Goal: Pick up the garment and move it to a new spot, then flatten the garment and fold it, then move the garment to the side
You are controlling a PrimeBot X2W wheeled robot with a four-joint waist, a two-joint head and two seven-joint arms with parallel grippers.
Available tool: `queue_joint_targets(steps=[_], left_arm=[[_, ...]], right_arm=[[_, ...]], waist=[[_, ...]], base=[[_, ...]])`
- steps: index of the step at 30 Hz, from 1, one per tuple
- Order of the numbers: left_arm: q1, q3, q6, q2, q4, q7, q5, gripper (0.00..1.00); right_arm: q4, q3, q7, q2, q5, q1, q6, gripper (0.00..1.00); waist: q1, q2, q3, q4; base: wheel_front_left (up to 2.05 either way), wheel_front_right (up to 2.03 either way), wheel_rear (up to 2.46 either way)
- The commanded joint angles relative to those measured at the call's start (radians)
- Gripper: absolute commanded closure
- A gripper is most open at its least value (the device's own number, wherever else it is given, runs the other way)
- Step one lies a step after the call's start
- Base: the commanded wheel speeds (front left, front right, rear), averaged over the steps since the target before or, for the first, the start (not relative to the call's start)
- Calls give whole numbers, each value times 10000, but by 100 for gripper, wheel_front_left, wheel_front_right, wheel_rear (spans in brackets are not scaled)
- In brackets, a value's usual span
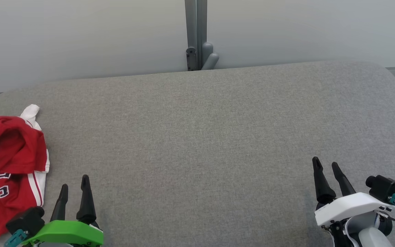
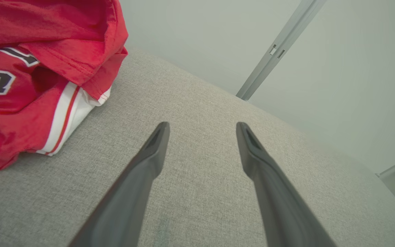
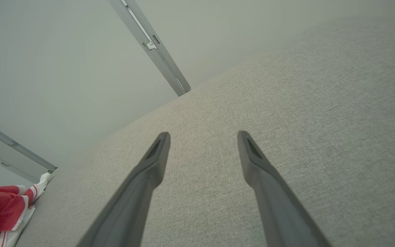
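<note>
Work looks unstarted: the red shirt (image 1: pixel 9 151) lies crumpled on the counter (image 1: pixel 201 120), left hand (image 1: pixel 74 182) open and empty just beside it, right hand (image 1: pixel 325 162) open and empty well apart from it, leaving all 3 steps undone.

The red garment (image 1: pixel 9 161), at the left end of the grey padded surface (image 1: pixel 211 137), runs off the head view's left edge, so its full outline cannot be told. Its dark lettering (image 1: pixel 1 191) is broken by folds and unreadable. Behind the surface's far edge, the grey post (image 1: pixel 196 31) is cut off at the top.
</note>
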Motion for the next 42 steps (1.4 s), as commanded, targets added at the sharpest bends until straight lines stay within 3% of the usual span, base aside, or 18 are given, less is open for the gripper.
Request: queue_joint_targets(steps=[1, 42], left_arm=[[26, -1, -63, 73, -40, -87, 217, 0], [185, -59, -80, 93, 458, -1007, 4007, 0]], right_arm=[[-45, 8, -108, -64, -244, -3, 4, 0], [240, -136, -1025, 46, -4384, -20, 5, 0]], waist=[[0, -1, 2, -3], [0, -1, 55, -37]], base=[[0, 0, 0], [0, 0, 0]])
